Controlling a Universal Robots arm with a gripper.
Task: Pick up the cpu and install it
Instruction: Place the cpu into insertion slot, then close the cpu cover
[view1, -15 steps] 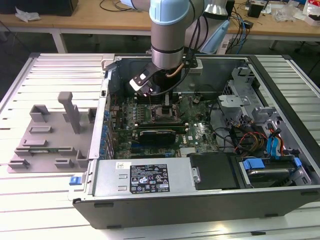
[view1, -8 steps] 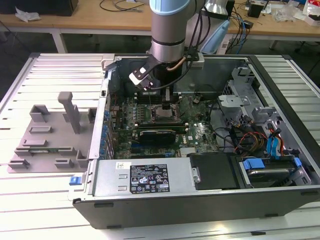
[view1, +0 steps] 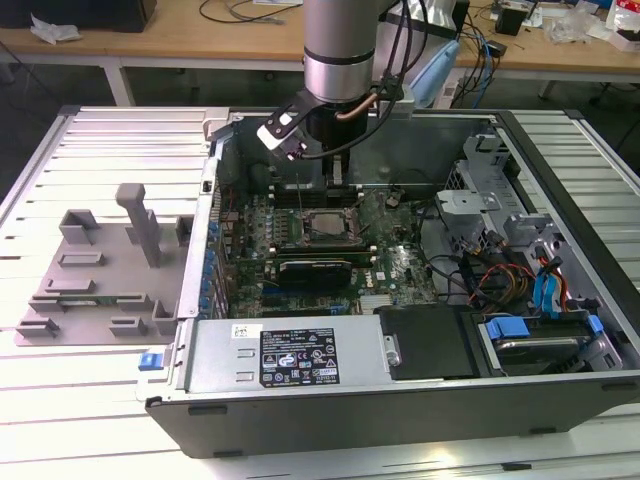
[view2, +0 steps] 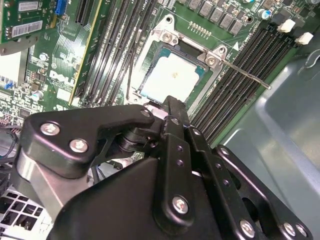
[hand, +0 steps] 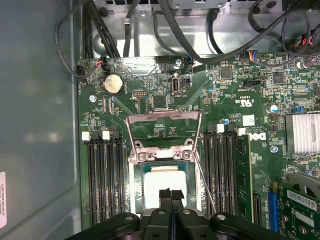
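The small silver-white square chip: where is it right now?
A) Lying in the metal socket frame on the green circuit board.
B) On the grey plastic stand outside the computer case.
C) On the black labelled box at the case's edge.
A: the silver-white square chip lies flat in the metal socket frame on the green circuit board, beneath the black gripper.

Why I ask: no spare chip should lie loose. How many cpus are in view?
1. The cpu lies in the motherboard's socket, inside the open case, by the tool's tip. Others may hide under cables.
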